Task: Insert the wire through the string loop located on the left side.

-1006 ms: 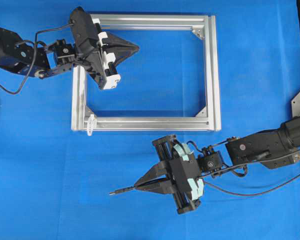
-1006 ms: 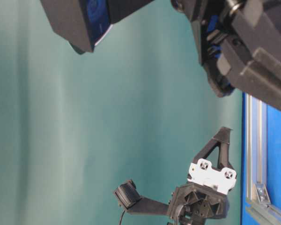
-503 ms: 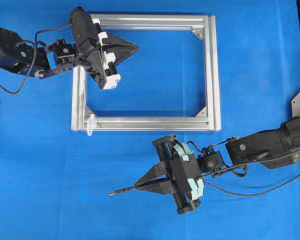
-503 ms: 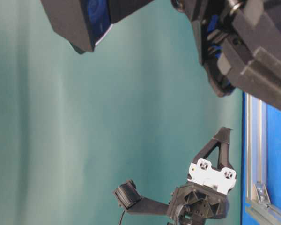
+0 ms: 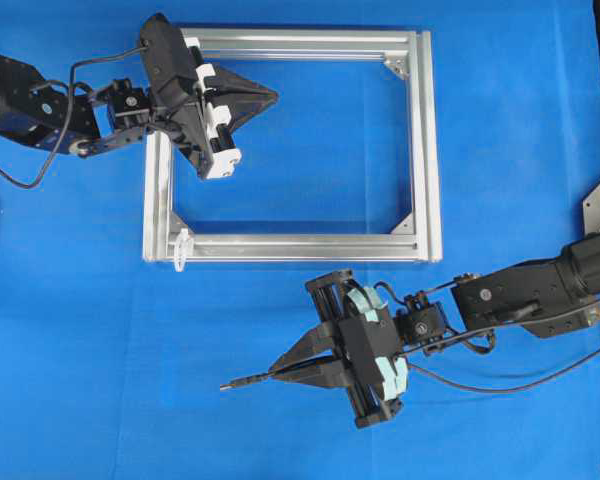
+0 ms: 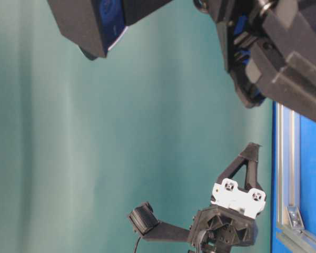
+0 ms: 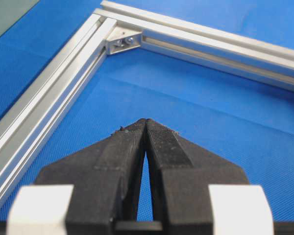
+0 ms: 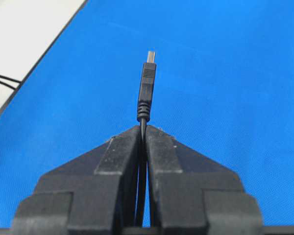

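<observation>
Nothing has moved since the earlier frame that I can see. My right gripper [image 5: 272,375] stays clenched on the wire [image 5: 242,380], plug tip sticking out leftward over the blue mat [image 5: 100,350], well apart from the string loop [image 5: 182,249] (near-left corner of the aluminium frame [image 5: 427,150]). My left gripper [image 5: 273,97] hangs pinched together, grasping nothing, inside the frame's far-left part.

Black arms [image 5: 520,290] (white gripper blocks [image 5: 217,125])
</observation>
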Robot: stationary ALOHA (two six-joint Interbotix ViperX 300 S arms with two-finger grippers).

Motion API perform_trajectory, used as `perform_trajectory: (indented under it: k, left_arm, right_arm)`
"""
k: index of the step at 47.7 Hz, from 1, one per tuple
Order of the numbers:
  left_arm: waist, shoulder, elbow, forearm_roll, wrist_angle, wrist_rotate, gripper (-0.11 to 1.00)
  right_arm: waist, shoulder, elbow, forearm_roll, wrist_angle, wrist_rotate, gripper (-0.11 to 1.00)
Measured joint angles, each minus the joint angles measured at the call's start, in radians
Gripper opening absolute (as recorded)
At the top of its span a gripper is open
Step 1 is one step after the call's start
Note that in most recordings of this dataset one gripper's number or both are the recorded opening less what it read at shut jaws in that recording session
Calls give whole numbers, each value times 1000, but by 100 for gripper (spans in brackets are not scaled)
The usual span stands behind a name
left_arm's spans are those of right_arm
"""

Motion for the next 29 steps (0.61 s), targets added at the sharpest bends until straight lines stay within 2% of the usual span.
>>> perform_trajectory:
  k: [16,29]
  left_arm:
    - [0,-2,0,0,0,0,0]
    - [0,-2,0,0,0,-2,0]
  right_arm:
    - [-11,-3,28,-2,-2,-5,2]
    - [-115,-29,72,-2,-2,-5,2]
